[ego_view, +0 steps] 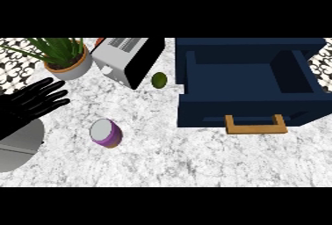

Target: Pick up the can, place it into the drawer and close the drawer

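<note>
A white marbled counter [194,162] fills the scene, with black-and-white patterned tiling [16,66] at its far left edge.

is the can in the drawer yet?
No. The can stands on the counter, left of the open drawer, and the left hand is not holding it.

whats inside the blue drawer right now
Nothing shows inside the open drawer: only its bare dark blue floor and walls. The strip just behind its front panel is hidden. The can stands on the counter, apart from it.
</note>
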You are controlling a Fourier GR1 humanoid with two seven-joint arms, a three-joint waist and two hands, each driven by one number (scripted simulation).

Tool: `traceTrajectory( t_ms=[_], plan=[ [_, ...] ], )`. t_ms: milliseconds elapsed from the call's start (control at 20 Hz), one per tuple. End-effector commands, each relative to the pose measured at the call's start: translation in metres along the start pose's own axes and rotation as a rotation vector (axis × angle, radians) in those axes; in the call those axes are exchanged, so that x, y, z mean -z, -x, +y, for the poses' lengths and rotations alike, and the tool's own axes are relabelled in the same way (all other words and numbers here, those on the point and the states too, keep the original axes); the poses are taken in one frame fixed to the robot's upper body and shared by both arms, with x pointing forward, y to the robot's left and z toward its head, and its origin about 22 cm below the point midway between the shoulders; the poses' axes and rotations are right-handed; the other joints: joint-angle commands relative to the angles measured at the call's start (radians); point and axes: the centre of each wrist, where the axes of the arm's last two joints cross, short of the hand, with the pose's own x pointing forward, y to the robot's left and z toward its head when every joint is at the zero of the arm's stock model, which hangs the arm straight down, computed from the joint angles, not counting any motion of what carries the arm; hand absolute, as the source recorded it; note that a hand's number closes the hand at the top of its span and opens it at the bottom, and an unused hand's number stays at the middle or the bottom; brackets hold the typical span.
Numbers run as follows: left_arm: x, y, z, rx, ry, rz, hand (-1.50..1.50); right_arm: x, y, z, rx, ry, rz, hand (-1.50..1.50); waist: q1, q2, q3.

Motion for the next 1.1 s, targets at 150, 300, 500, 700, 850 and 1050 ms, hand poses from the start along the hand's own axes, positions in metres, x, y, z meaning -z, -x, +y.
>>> traceTrajectory(
  t_ms=[150, 300, 500, 700, 850, 1050],
  plan=[
    [0.026, 0.02, -0.007, -0.001, -0.024, 0.05, -1.5, -0.001, 0.001, -0.007, -0.004, 0.013, 0.008, -1.5, 0.003, 0.001, 0.0],
    [0.017, 0.045, -0.012, 0.02, -0.036, 0.025, -1.5, -0.002, 0.003, -0.015, -0.013, 0.005, 0.004, -1.5, 0.005, 0.0, 0.0],
    [0.031, 0.078, -0.004, 0.019, -0.019, 0.066, -1.5, -0.014, -0.011, -0.025, -0.012, -0.006, 0.018, -1.5, -0.001, 0.001, -0.001],
    [0.031, 0.097, -0.001, 0.045, -0.058, 0.061, -1.5, -0.01, 0.002, -0.003, 0.005, 0.003, 0.026, -1.5, 0.003, 0.002, -0.001],
    [0.036, 0.114, -0.014, 0.055, -0.105, 0.065, -1.5, -0.021, 0.006, -0.034, 0.005, 0.001, -0.006, -1.5, 0.002, 0.001, -0.001],
    [0.03, 0.129, 0.005, 0.058, -0.136, 0.046, -1.5, -0.017, -0.015, -0.035, -0.008, 0.008, 0.003, -1.5, 0.001, 0.001, -0.001]
  ],
)
